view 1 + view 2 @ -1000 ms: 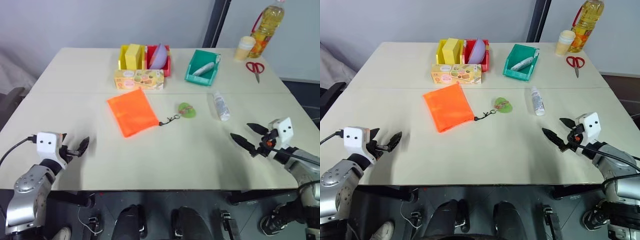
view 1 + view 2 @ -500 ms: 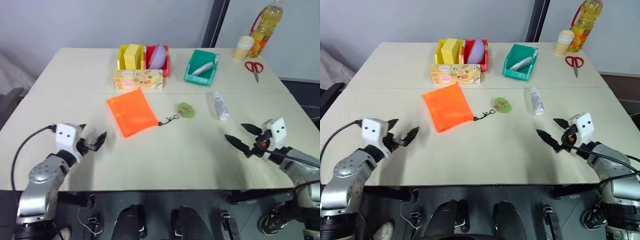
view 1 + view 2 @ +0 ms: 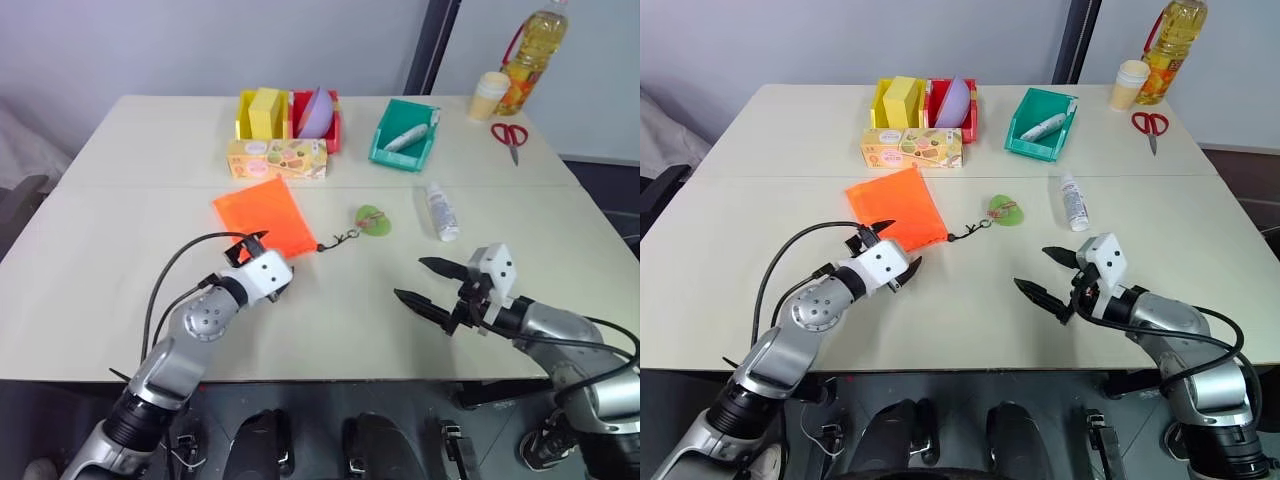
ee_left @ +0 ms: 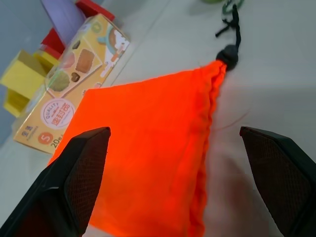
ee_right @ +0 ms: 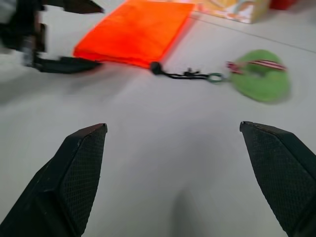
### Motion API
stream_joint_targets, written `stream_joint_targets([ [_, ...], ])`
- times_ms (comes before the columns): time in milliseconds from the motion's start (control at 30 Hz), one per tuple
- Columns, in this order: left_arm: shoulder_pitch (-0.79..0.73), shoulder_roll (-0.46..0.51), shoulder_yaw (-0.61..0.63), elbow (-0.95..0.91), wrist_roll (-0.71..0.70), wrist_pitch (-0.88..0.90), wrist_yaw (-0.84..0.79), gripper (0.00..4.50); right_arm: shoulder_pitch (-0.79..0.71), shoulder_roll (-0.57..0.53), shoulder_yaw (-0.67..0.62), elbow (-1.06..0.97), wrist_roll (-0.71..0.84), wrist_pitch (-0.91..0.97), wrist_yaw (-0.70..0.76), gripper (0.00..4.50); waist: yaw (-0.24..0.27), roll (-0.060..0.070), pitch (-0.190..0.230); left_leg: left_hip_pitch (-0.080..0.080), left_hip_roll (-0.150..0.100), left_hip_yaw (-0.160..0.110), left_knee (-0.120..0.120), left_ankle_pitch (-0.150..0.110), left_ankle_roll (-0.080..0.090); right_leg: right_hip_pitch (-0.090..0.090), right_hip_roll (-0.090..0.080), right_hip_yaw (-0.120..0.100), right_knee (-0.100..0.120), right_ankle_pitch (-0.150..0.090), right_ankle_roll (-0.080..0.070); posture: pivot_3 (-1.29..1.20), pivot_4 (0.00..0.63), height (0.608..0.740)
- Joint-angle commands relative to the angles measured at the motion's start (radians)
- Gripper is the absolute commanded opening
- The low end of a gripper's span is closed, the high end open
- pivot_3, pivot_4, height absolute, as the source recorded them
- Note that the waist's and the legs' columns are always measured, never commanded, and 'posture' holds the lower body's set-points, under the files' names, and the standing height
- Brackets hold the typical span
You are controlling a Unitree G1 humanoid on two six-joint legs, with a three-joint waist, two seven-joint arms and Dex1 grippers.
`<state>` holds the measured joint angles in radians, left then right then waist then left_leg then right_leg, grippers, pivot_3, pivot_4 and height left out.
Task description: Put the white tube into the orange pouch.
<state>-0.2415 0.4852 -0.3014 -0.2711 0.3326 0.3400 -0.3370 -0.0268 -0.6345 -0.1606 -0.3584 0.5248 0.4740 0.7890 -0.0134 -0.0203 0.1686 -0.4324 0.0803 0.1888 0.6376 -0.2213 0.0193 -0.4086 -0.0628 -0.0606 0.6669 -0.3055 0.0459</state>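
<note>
Task status: not started in any material sense. I read the white tube [image 3: 441,211] lying flat on the tabletop [image 3: 120,200], right of centre in the head view, untouched and well apart from both grippers. A second white tube-like item lies in the green bin [image 3: 404,135] at upper centre-right; I take the loose one on the tabletop as the target.

The orange pouch [image 3: 264,223] lies flat at centre-left of the head view, its dark cord [image 3: 338,240] running right to the round green tag [image 3: 373,220]. In the left wrist view the gathered mouth by the cord stopper looks drawn closed.

Left gripper [image 3: 258,262]: jaws spread wide, empty, just at the pouch's near edge; I cannot tell whether a fingertip touches the fabric.

Right gripper [image 3: 425,283]: jaws spread wide, empty, over bare tabletop at lower right, nearer the camera than the tube.

Remaining, in my judgement:
1. Secure and open the pouch mouth.
2. Pick up the tube.
3. Insert the tube into the pouch.

Nothing is yet held, so all steps remain outstanding.
</note>
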Motion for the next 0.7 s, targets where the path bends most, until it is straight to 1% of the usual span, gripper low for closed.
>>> stream_joint_targets([
  [33,-0.016,-0.016,0.01,0.0,0.041,0.003,0.021,4.5,-0.002,0.006,-0.006,-0.028,0.012,-0.02,0.005,4.47,0.001,0.0,0.0,0.0,0.0,0.0,0.0,0.0,0.0,0.0,0.0,0.0,0.0,0.0,0.0,0.0,0.15,0.727],
  [300,-0.014,-0.03,0.028,0.035,0.074,-0.006,0.035,4.5,-0.017,0.021,0.011,-0.037,0.006,-0.015,-0.003,4.47,0.001,0.0,0.0,0.0,0.0,0.0,0.001,0.0,0.0,0.001,0.0,0.0,0.0,0.0,0.001,0.0,0.15,0.727],
  [700,-0.009,-0.037,0.061,0.062,0.113,-0.043,0.108,4.5,-0.037,0.025,0.027,-0.062,0.015,0.013,-0.033,4.47,0.001,0.0,0.0,0.0,0.0,0.0,0.003,0.0,0.0,0.001,0.0,0.0,0.002,0.001,0.002,0.0,0.15,0.727],
])
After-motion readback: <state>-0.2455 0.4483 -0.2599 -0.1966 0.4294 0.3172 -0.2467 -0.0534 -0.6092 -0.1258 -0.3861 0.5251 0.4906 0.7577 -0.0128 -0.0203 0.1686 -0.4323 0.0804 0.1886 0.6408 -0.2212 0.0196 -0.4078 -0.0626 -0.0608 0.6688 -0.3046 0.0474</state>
